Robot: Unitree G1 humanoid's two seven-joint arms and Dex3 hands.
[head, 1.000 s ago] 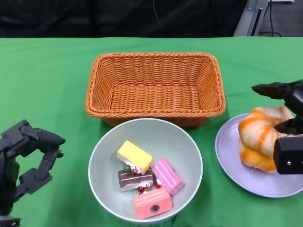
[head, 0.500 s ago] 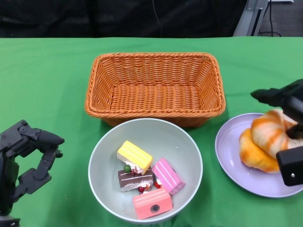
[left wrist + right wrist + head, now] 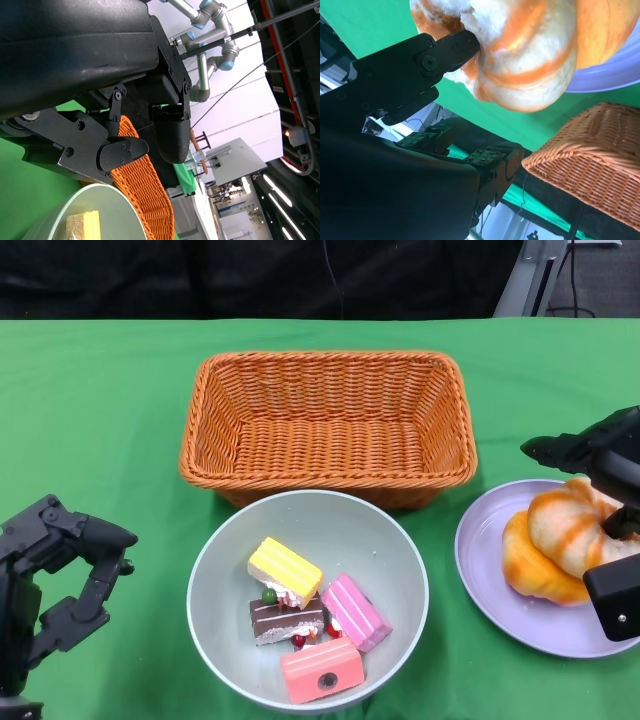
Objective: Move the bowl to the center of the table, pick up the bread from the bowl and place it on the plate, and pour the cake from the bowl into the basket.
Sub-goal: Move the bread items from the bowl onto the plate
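R robot hand (image 3: 610, 530) at the plate (image 3: 490, 585), fingers open around the bread (image 3: 560, 540); wrist view shows a black finger (image 3: 427, 60) pressed into the bread's pale side. Bread is in 2 stacked rolls, orange-streaked, lower one lying on the plate; can't tell if the upper one rests on it or is just above. L robot hand (image 3: 55, 580) low at worktop's (image 3: 100, 420) near left edge, holds nothing, fingers apart and loosely curved, well apart from the bowl (image 3: 215, 580).

Counts: 1 bowl, grey-green, mid-worktop, just in front of and touching the basket (image 3: 328, 420). 4 cake pcs in the bowl: yellow (image 3: 285, 570), chocolate (image 3: 285, 620), pink (image 3: 353, 611), salmon (image 3: 322, 670). 1 wicker basket. 1 lilac plate, to the bowl's right.
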